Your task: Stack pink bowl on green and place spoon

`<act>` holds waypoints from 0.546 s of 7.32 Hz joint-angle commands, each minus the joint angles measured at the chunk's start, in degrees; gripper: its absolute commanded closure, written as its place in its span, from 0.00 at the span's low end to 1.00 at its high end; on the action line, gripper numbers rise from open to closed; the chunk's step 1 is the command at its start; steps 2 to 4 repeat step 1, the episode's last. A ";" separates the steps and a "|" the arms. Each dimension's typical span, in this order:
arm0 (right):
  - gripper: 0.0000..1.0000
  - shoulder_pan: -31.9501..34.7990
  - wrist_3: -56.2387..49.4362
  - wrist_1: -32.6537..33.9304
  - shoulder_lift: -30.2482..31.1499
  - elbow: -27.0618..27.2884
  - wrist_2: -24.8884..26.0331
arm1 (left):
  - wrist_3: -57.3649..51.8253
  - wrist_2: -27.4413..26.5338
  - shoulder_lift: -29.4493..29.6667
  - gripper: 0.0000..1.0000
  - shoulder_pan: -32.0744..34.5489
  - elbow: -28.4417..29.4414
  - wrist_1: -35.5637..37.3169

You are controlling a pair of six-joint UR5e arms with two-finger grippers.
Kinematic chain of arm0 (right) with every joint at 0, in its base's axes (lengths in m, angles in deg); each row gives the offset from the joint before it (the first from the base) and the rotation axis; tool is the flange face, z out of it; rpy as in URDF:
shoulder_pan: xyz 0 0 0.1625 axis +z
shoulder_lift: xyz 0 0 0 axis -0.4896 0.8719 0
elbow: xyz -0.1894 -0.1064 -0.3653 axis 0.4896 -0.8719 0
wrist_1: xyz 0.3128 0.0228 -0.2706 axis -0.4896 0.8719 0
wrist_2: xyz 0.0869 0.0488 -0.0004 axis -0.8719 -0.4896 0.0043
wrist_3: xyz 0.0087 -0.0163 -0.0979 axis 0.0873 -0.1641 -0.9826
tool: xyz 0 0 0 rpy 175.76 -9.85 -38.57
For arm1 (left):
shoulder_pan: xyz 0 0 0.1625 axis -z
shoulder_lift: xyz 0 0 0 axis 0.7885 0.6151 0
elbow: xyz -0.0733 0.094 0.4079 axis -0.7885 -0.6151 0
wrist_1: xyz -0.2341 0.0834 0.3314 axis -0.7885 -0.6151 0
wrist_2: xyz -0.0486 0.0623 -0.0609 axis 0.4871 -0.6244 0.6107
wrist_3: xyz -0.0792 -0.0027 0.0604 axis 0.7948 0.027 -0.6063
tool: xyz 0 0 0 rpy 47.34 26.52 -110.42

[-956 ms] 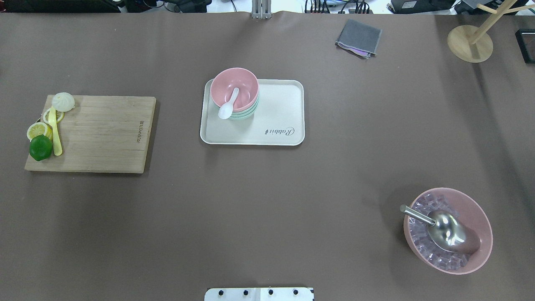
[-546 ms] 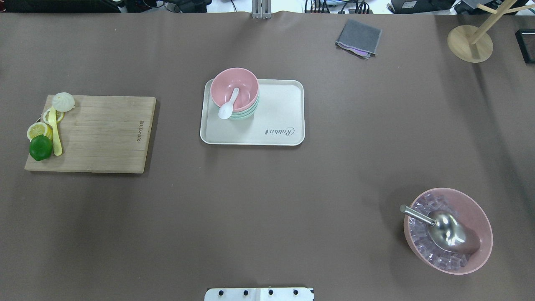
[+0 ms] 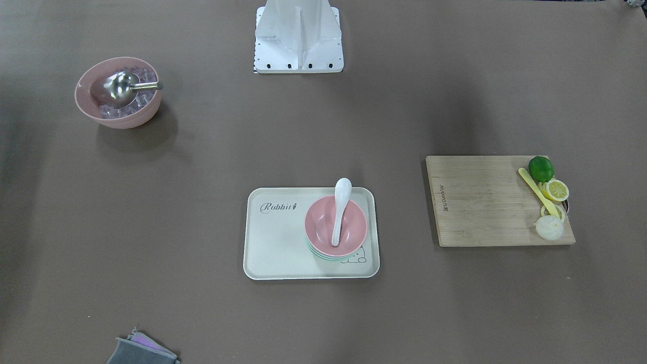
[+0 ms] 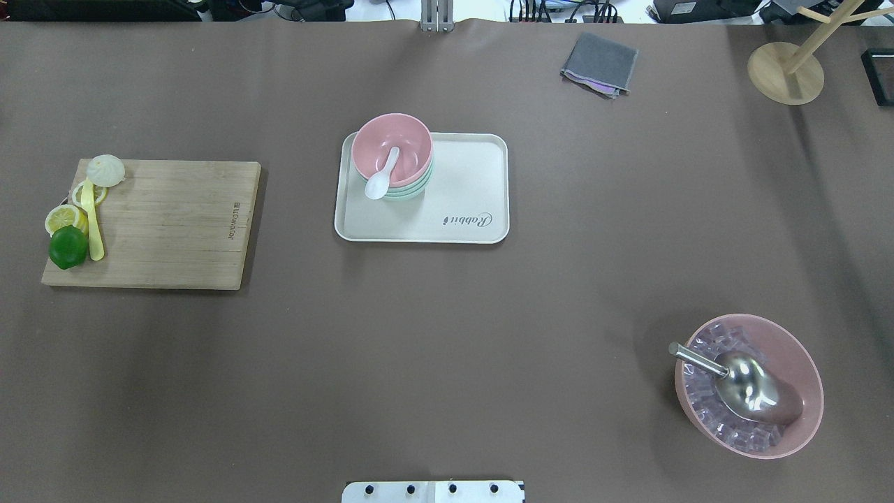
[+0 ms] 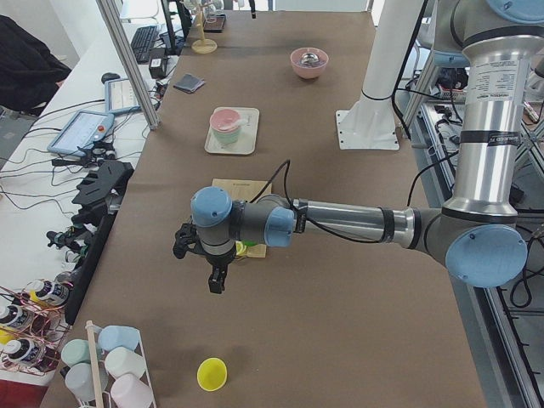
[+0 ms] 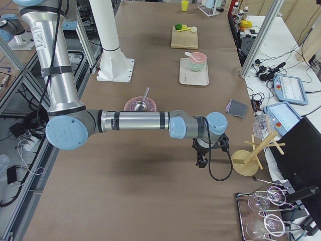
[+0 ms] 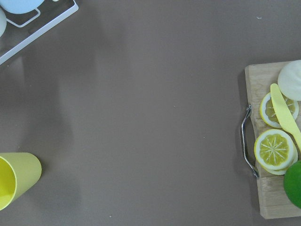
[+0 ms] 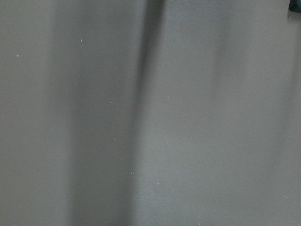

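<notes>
The pink bowl point(image 4: 408, 143) sits nested on the green bowl point(image 4: 414, 190) at the left end of the cream tray point(image 4: 461, 188). The white spoon point(image 4: 381, 178) lies in the pink bowl, its scoop end out over the rim. The front-facing view shows the same: pink bowl point(image 3: 354, 227), spoon point(image 3: 339, 207), tray point(image 3: 275, 237). My left gripper point(image 5: 212, 276) hangs far off past the cutting board and shows only in the exterior left view. My right gripper point(image 6: 200, 161) hangs near the wooden stand and shows in the exterior right view and at the top edge of the exterior left view. I cannot tell whether either is open or shut.
A wooden cutting board point(image 4: 167, 223) holds a lime point(image 4: 68, 246), lemon slices, a yellow knife and a bun. A large pink bowl of ice point(image 4: 803, 370) with a metal scoop stands at the front right. A grey cloth point(image 4: 599, 63) and a wooden stand point(image 4: 785, 72) lie at the back. A yellow cup point(image 7: 14, 179) lies near the left wrist.
</notes>
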 commanded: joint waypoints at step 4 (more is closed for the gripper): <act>0.00 0.00 0.07 0.00 0.09 0.04 0.00 | 0.07 -0.01 0.22 0.02 0.00 0.00 0.00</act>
